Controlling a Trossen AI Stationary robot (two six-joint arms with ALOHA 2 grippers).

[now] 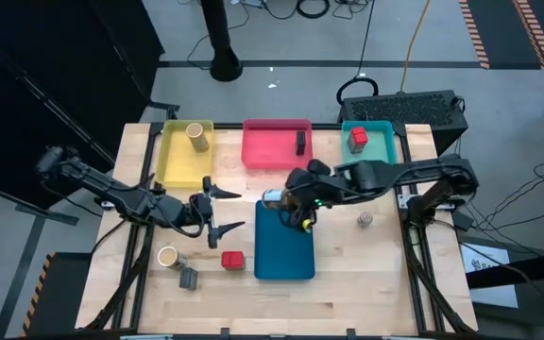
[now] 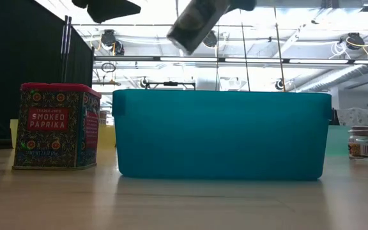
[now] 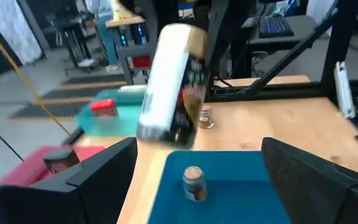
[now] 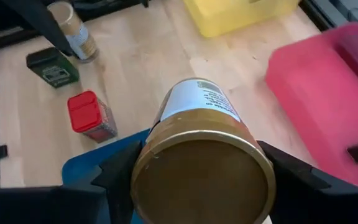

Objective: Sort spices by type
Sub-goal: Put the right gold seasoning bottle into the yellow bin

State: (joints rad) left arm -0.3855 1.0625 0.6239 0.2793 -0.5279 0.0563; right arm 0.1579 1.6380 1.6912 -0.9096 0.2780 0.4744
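1. The right gripper (image 1: 281,199) is clamped on a tan cylindrical jar (image 4: 204,155), its two fingers pressed to the jar's opposite sides; the jar hangs tilted in the air over the far edge of the blue tray (image 1: 283,260).
2. In the right wrist view the jar's gold lid faces the camera, with the white label behind it.
3. Inside the blue tray, below the held jar, one small round jar (image 3: 194,183) stands upright (seen only in the left wrist view).
4. The left gripper (image 1: 223,210) holds nothing; its fingers are spread wide, and it sits just beside the blue tray's left side, apart from the held jar.
5. Nearer the table's front than the left gripper: a red box (image 1: 232,260), a second tan jar (image 1: 167,256) and a dark box (image 1: 188,278), all on the bare wood.
6. Beyond the left gripper, the yellow tray (image 1: 176,161) holds a third tan jar (image 1: 195,137).
7. Beyond the right gripper, the red tray (image 1: 267,151) holds a dark box (image 1: 301,143) and the green tray (image 1: 378,146) a red box (image 1: 358,138).
8. To the right gripper's right, a small grey jar (image 1: 365,219) stands on the table.
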